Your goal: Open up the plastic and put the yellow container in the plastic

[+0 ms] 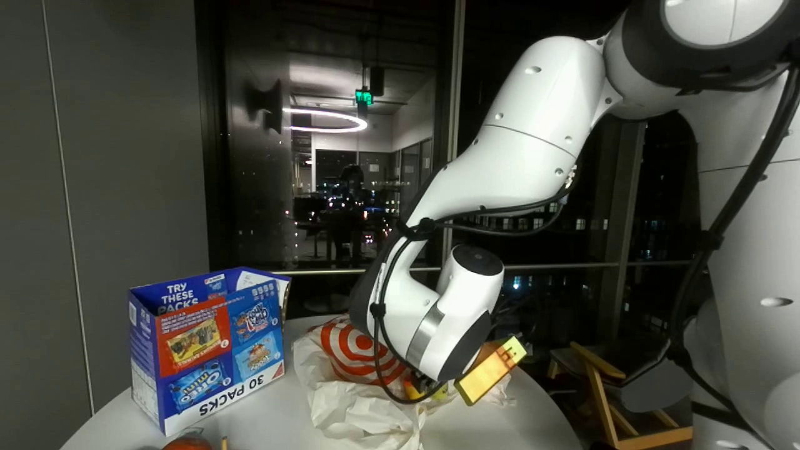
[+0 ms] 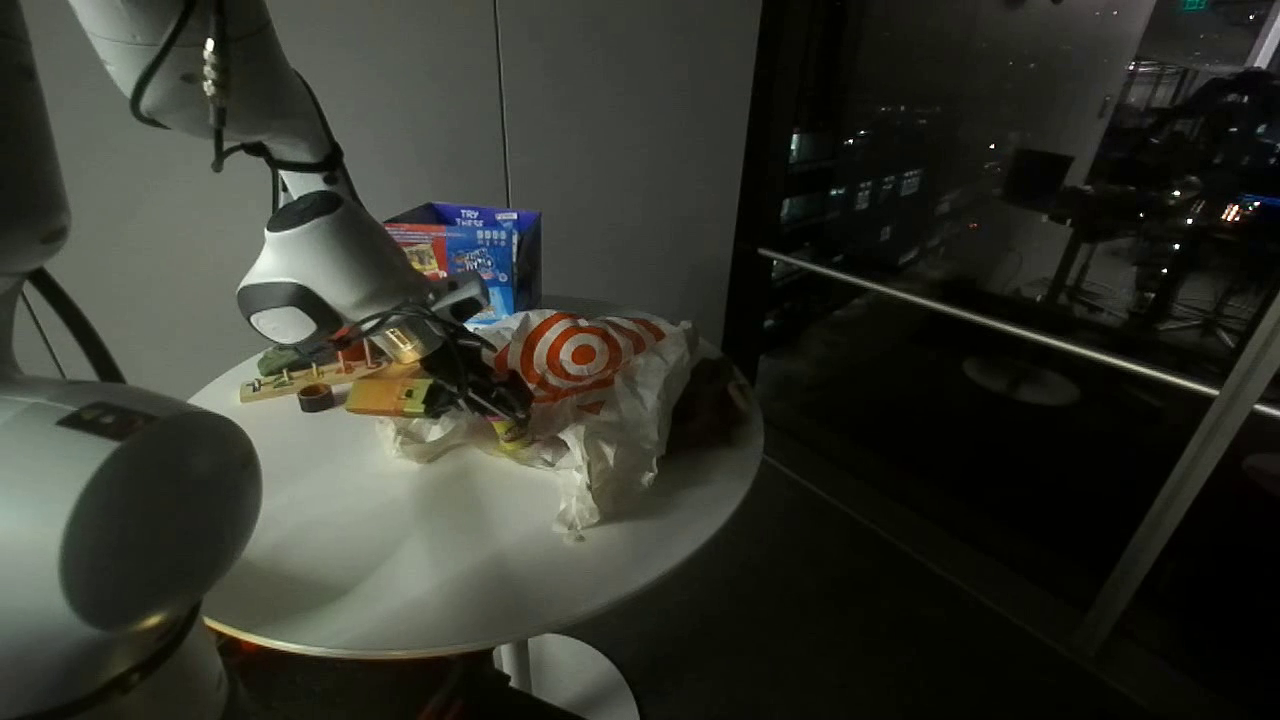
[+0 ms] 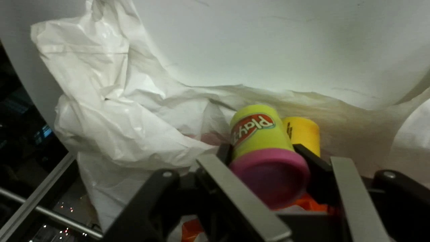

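Claw (image 3: 267,157) clamped on tub (image 3: 262,139), long axis roughly along the claw, lid (image 3: 269,178) toward the palm. Crumpled bag (image 3: 116,121) just beyond and beside it. Next move hinges on the bag's mouth; can't make it out, or whether tub's inside. Yellow can (image 3: 305,133) partly hidden. Both exterior views barely show tub.

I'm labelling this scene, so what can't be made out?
Wrist view: part of the orange-yellow container, hidden by the Play-Doh can and gripper.
In an exterior view: the reddish thing, cut off by the bottom edge.
In an exterior view: the floor inside the snack box, behind its printed front.
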